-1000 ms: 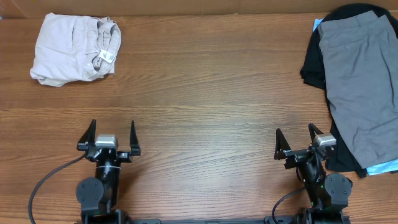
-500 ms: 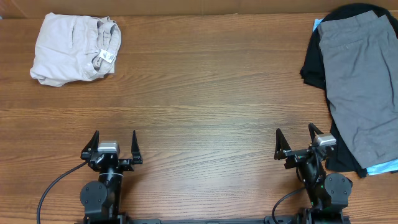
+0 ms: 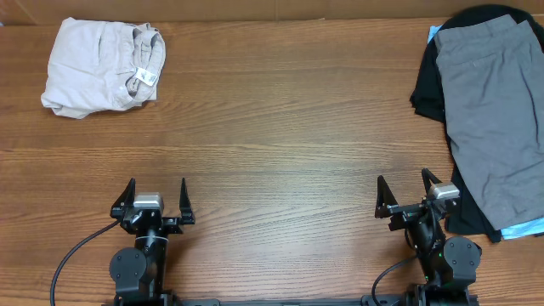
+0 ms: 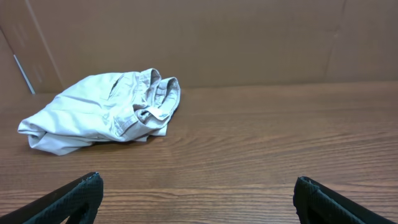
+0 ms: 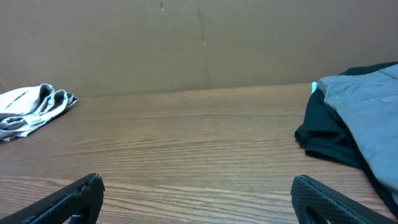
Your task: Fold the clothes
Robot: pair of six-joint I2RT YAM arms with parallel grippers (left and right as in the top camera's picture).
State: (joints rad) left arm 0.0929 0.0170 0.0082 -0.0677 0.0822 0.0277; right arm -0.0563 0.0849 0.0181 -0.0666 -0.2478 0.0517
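The cream-beige shorts (image 3: 100, 66) lie folded in a bundle at the far left of the table, white label up; they also show in the left wrist view (image 4: 102, 112) and the right wrist view (image 5: 34, 106). Grey shorts (image 3: 495, 110) lie flat over a black garment (image 3: 429, 85) at the right edge, also in the right wrist view (image 5: 367, 106). My left gripper (image 3: 154, 198) is open and empty near the front edge, its fingertips in the left wrist view (image 4: 198, 186). My right gripper (image 3: 403, 194) is open and empty just left of the grey shorts, fingertips in the right wrist view (image 5: 199, 186).
A light blue cloth (image 3: 523, 228) peeks from under the pile at the right. A brown cardboard wall (image 4: 199, 37) stands behind the wooden table (image 3: 280, 127). A black cable (image 3: 72, 251) runs from the left arm's base.
The left gripper drew back slightly toward the front edge and has since stayed still. The right arm and the clothes have not moved.
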